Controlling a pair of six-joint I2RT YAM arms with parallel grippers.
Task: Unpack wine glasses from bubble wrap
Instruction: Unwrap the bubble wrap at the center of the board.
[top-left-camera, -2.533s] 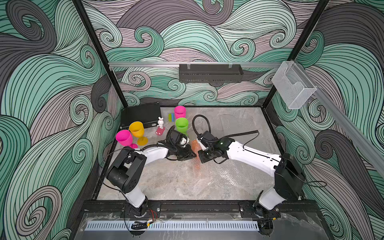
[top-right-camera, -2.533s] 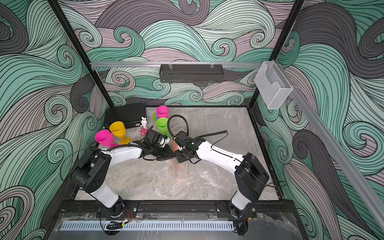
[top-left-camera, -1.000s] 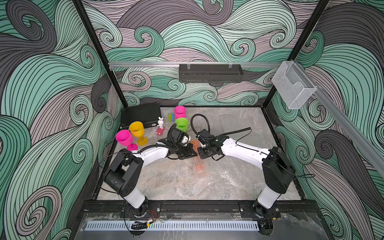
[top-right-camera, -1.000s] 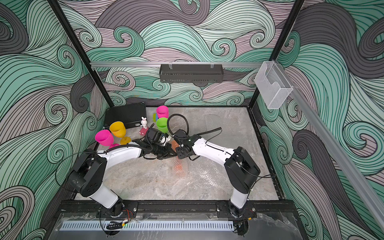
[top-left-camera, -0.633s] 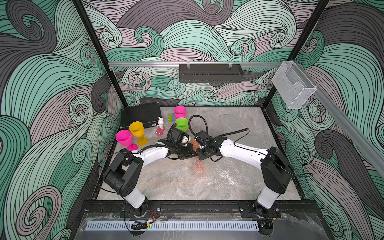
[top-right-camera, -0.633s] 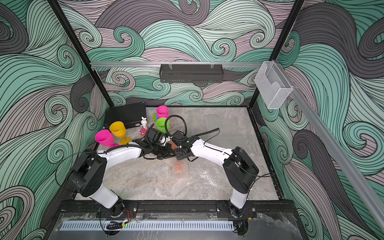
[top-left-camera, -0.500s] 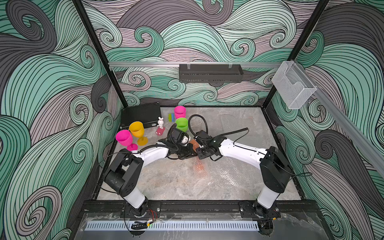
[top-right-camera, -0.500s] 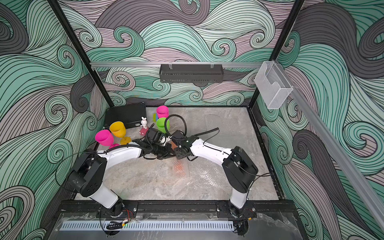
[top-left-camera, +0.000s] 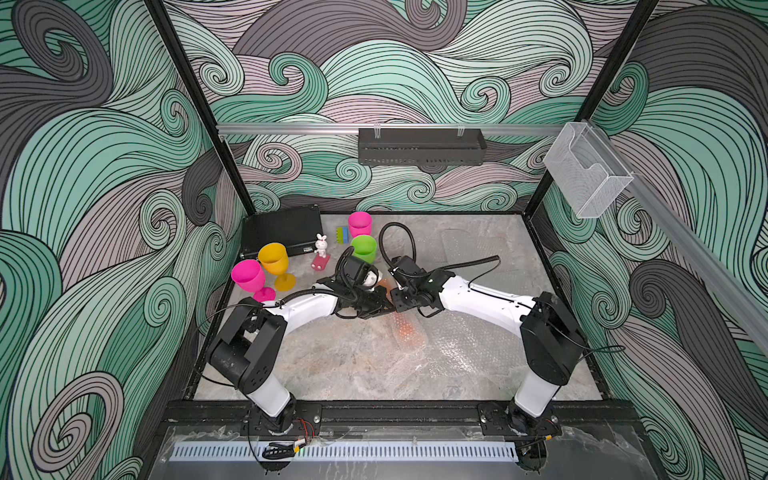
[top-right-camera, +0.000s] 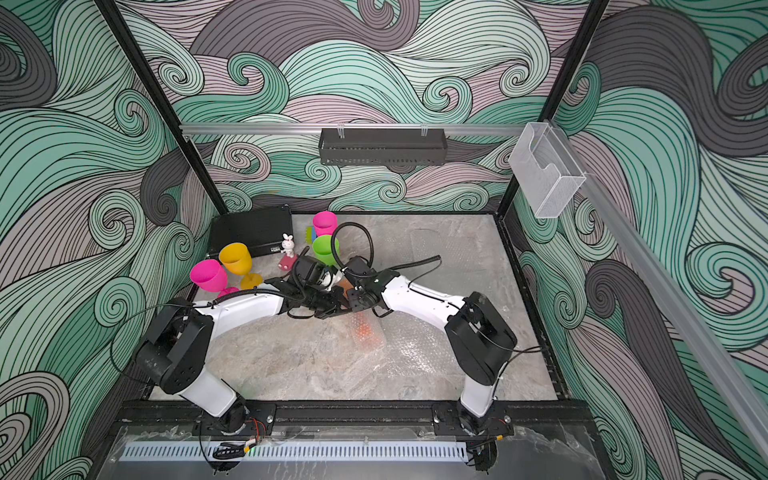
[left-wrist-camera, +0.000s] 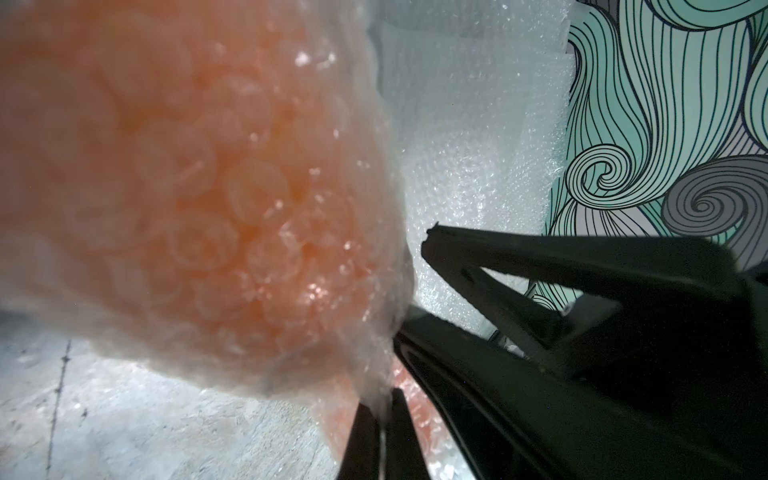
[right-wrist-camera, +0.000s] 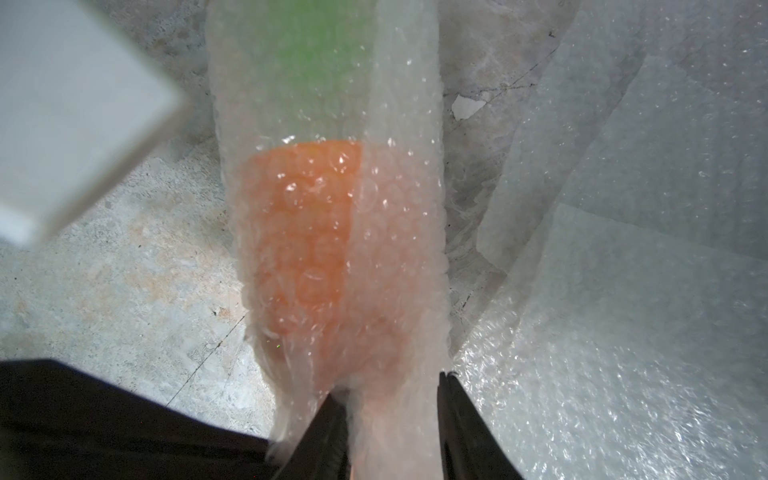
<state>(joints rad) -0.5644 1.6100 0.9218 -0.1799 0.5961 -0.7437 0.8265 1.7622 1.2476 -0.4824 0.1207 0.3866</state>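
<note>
hidden: orange goblet (right-wrist-camera: 307, 232) blurred inside bubble wrap (right-wrist-camera: 399, 208), stem unseen | my left pincer (left-wrist-camera: 380, 432): pinching its edge | my right pincer (right-wrist-camera: 390, 415): part-spread, not yet gripping the roll

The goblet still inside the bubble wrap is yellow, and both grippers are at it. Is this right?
No: the wrapped goblet is orange, as the right wrist view shows through the bubble wrap. The rest is right.
</note>
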